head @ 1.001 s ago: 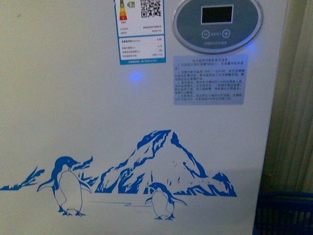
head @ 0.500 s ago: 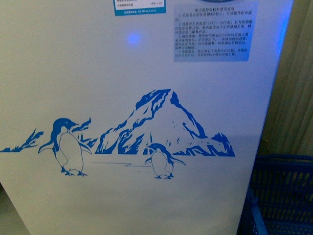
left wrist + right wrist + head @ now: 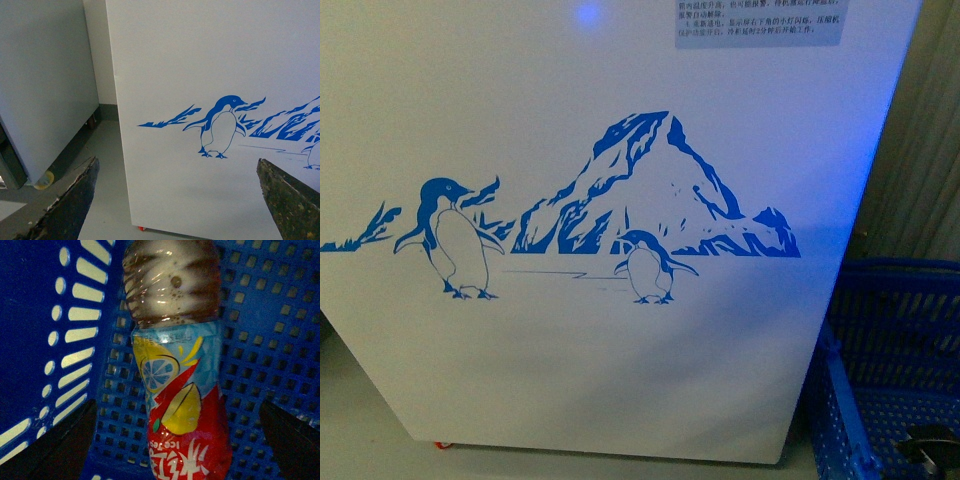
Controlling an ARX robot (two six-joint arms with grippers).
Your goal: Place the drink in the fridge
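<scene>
Lying in a blue perforated plastic basket [image 3: 270, 315]: plastic bottle of brown drink with red-yellow-blue label [image 3: 180, 405].
Straddles it with the right gripper [image 3: 180, 442], dark fingers [image 3: 65, 450] spread wide, clear of both sides; spreads the left gripper [image 3: 177, 202] equally wide, empty, facing the white fridge front with blue penguin-and-mountain decal [image 3: 200, 60], near a grey cabinet [image 3: 45, 85]. Basket just beside the fridge's right edge.

Labelled drink [image 3: 180, 390] lies in basket [image 3: 30, 315] beside fridge [image 3: 570, 120].
</scene>
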